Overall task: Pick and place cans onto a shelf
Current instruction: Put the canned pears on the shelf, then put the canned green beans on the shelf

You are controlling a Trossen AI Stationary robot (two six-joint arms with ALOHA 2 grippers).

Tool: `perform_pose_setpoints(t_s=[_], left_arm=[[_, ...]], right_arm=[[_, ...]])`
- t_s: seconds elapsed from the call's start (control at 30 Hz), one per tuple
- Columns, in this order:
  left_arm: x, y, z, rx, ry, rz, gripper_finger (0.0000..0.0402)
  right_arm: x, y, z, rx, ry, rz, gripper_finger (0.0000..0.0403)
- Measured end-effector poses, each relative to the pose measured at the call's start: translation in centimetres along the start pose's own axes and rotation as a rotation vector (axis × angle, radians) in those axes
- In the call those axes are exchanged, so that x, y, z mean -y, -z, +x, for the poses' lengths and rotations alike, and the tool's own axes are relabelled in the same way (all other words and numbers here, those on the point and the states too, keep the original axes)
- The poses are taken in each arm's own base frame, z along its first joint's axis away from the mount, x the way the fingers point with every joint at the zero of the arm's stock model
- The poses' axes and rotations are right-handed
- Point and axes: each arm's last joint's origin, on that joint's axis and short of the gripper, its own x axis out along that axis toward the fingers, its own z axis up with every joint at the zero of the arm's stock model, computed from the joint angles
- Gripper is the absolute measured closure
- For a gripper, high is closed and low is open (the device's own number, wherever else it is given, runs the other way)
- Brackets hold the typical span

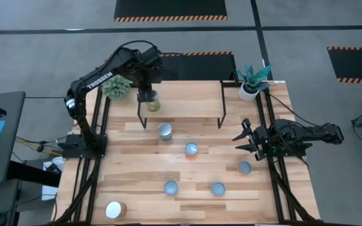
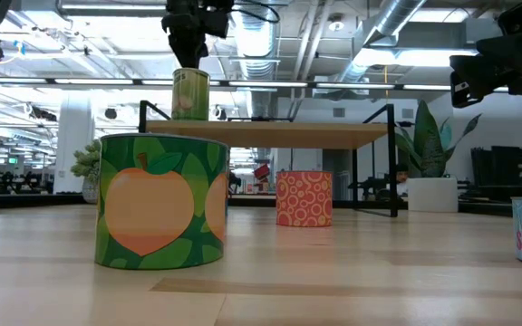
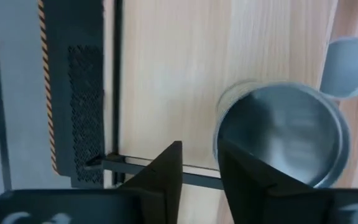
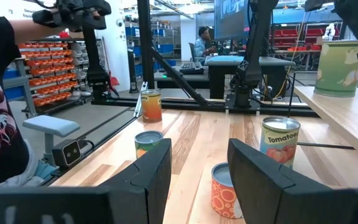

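Peach-label can (image 2: 161, 201), foreground tabletop (image 2: 352, 281)

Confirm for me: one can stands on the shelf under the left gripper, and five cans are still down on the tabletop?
Not quite. One can does stand on the shelf under the left gripper, but the high view shows six cans on the tabletop, not five.
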Motion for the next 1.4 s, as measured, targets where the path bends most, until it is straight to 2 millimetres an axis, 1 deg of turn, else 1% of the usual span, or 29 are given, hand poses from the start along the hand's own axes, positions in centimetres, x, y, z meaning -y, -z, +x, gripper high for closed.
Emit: perform_pose_setpoints(t_s=[0.1, 0.2, 0.27, 0.33, 0.43, 0.6, 0.73, 0.83, 0.9, 1.0, 1.17, 1.3, 1.4], left_arm=[[-0.1, -0.1, -1.6, 0.041, -0.024, -0.003, 0.0298], [-0.1, 0.1, -3.5, 0.092, -0.042, -0.049, 0.0296], [0.1, 0.0, -4.6, 0.151, -0.017, -0.116, 0.0296], [0.6, 0.2, -5.6, 0.205, 0.043, -0.172, 0.0297], [2.3, 0.5, -7.0, 0.275, 0.155, -0.199, 0.0297], [5.9, 1.6, -9.1, 0.331, 0.3, -0.191, 0.0297], [9.4, 3.4, -10.8, 0.335, 0.371, -0.202, 0.0297], [12.0, 5.2, -11.4, 0.307, 0.427, -0.209, 0.0297], [13.6, 6.4, -11.4, 0.272, 0.441, -0.232, 0.0297], [15.9, 8.2, -10.8, 0.189, 0.442, -0.312, 0.0297], [19.7, 10.2, -8.2, 0.01, 0.482, -0.433, 0.0297], [22.9, 11.1, -5.7, -0.119, 0.513, -0.458, 0.0297], [25.3, 11.8, -4.0, -0.205, 0.56, -0.427, 0.0297]], right_arm=[[0.0, 0.0, 0.0, 0.0, 0.0, 0.0, 0.0221], [0.0, 0.0, 0.0, 0.0, 0.0, 0.0, 0.0221], [0.0, 0.0, 0.0, -0.001, 0.0, 0.0, 0.0221], [0.0, 0.0, 0.0, -0.001, 0.0, 0.0, 0.0221], [0.0, 0.0, 0.0, 0.0, 0.0, 0.0, 0.0221], [0.0, 0.0, 0.0, -0.001, 0.0, 0.0, 0.0221], [0.0, 0.0, 0.0, -0.001, 0.0, 0.002, 0.0221], [0.0, 0.0, 0.0, -0.001, 0.0, 0.003, 0.0221], [0.0, 0.0, 0.0, -0.001, 0.0, 0.003, 0.0221], [0.0, 0.0, 0.0, 0.0, 0.0, 0.003, 0.0221], [0.0, 0.0, 0.0, -0.001, 0.0, 0.003, 0.0221], [0.0, 0.0, 0.0, -0.001, 0.0, 0.003, 0.0221], [0.0, 0.0, 0.0, 0.0, 0.0, 0.003, 0.0221]])
